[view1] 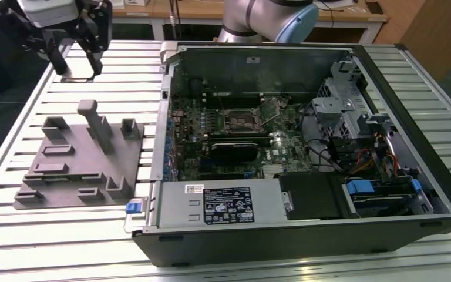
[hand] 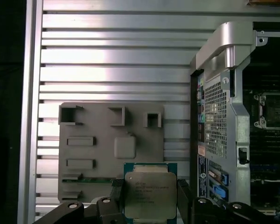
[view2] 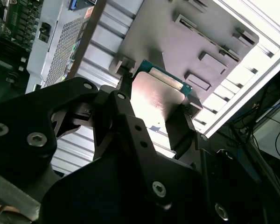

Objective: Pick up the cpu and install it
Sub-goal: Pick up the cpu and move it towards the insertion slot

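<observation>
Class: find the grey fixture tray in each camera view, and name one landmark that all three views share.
Exterior view: the grey fixture tray lies on the table, toward that view's left, beside the computer case.
Second wrist view: the tray lies beyond the held cpu.
First wrist view: the tray lies behind the cpu.
Shared landmark: the computer case.

I am holding my hand (view1: 75, 71) over the far part of the slatted table (view1: 22, 247), at the exterior view's left, with its two dark fingers pointing down. A thin pale plate is showing between their tips, the cpu (view1: 77, 77), seen nearly edge-on. Nearer the camera, the grey fixture tray (view1: 77, 170) is lying flat on the table, just beside the open computer case (view1: 304, 238). Inside the case the motherboard (view1: 209, 141) is facing up, with its square socket (view1: 237, 120) sitting near the middle. My arm's joint (view1: 276, 20) is rising behind the case.
</observation>
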`<state>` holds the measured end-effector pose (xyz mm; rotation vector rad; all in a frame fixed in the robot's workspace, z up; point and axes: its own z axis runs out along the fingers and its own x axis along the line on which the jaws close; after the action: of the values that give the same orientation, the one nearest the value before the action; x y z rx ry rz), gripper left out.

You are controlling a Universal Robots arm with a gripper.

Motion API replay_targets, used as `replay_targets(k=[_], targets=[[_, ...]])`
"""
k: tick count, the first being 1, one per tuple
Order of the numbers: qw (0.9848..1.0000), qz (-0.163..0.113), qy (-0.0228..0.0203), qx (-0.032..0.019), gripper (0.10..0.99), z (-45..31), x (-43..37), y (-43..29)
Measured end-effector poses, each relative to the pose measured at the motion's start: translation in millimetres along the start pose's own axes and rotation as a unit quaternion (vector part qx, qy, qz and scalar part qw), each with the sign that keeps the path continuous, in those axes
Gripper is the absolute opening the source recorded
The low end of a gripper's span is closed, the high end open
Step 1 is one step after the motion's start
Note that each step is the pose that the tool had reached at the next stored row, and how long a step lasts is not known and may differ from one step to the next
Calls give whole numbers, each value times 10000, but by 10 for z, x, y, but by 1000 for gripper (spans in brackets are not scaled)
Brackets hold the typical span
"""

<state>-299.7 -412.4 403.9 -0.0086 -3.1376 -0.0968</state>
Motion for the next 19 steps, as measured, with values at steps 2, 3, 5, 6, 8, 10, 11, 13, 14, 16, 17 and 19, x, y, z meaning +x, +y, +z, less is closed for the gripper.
replay_targets(k=[2,3,5,6,8,10,11,13,14,16,17,19], targets=[[10000,0,0,0,541,0,-45,0],[10000,0,0,0,541,0,-67,0],[10000,0,0,0,541,0,-112,0],[10000,-1,0,0,541,0,-133,0],[10000,0,1,0,541,-1,-178,1],[10000,0,0,0,541,-1,-226,1],[10000,0,0,0,541,0,-251,1],[10000,0,0,0,541,-1,-305,2],[10000,0,0,0,541,0,-337,2],[10000,-1,0,0,541,-1,-399,2],[10000,0,0,0,541,-2,-431,2],[10000,0,0,0,541,-1,-624,19]])
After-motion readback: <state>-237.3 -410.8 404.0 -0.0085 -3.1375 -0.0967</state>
